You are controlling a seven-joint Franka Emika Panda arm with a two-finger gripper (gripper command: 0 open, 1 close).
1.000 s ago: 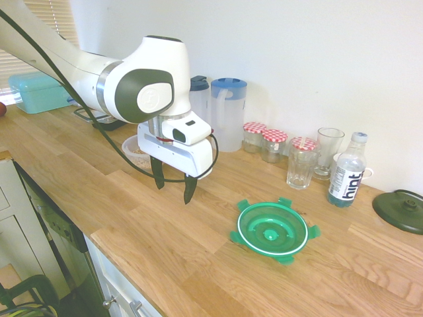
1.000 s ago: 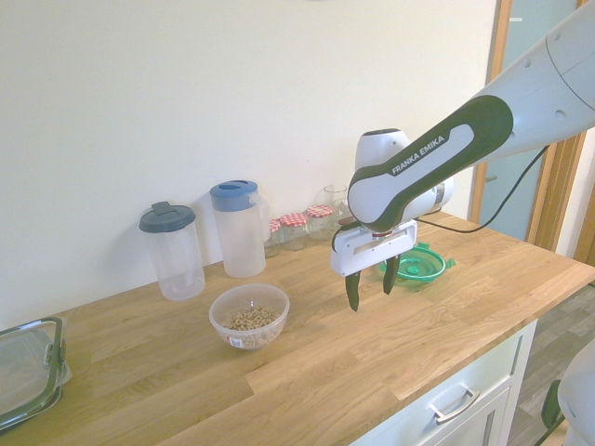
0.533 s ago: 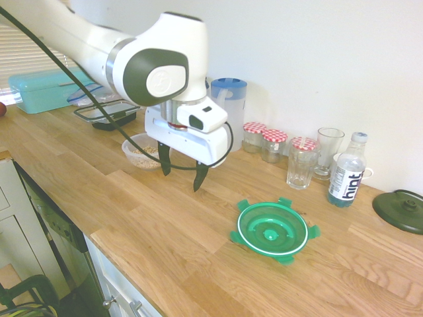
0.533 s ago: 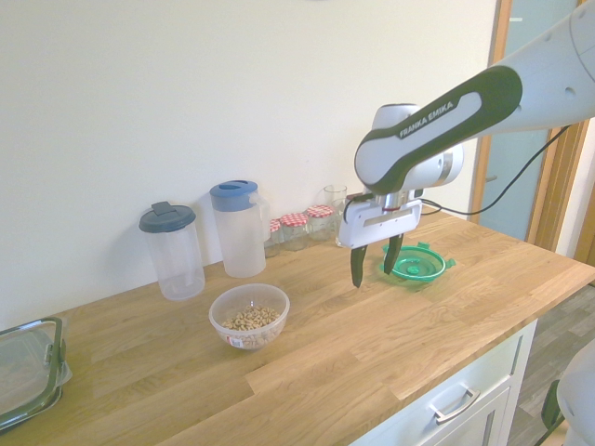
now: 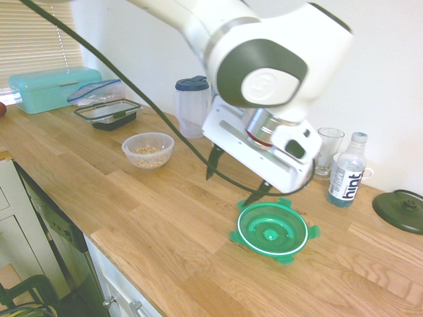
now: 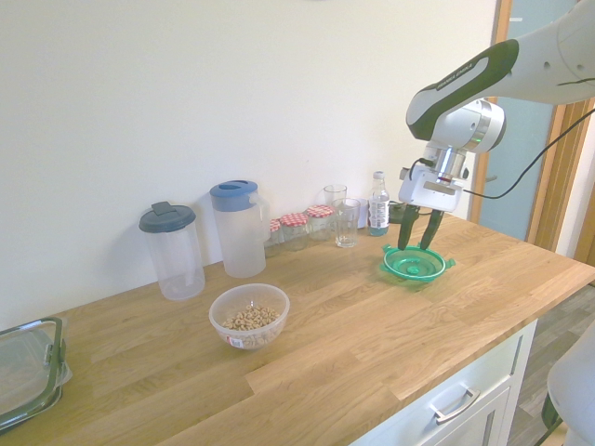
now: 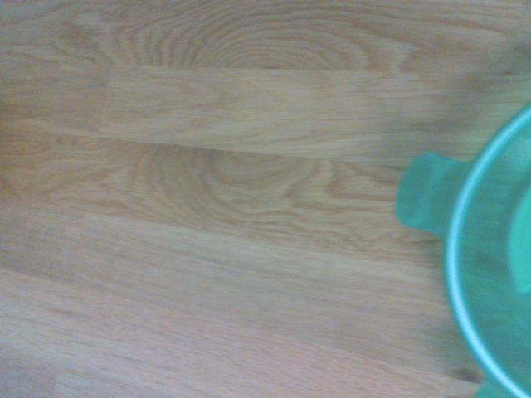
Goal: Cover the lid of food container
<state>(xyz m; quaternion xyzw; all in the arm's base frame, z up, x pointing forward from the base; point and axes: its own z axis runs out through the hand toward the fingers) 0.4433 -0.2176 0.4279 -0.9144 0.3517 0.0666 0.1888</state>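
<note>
Wooden kitchen counter (image 5: pixel 165 224), white wall behind. Nearest the counter's front edge in the first exterior view: lid (image 5: pixel 272 228), lying flat with its inside up, nothing on it. Gripper (image 5: pixel 236 179) hangs just above the lid's far rim, jaws wide apart, holding nothing. Food container (image 5: pixel 148 150) sits well apart, grains inside, uncovered. Along the wall: glasses, bottle (image 5: pixel 347 170). Risk: lid is thin and flat; fingers descending off its rim could push it sliding rather than pinch it.

Bright, even daylight throughout; the wrist view is soft, and the arm (image 5: pixel 264 72) is motion-blurred.
</note>
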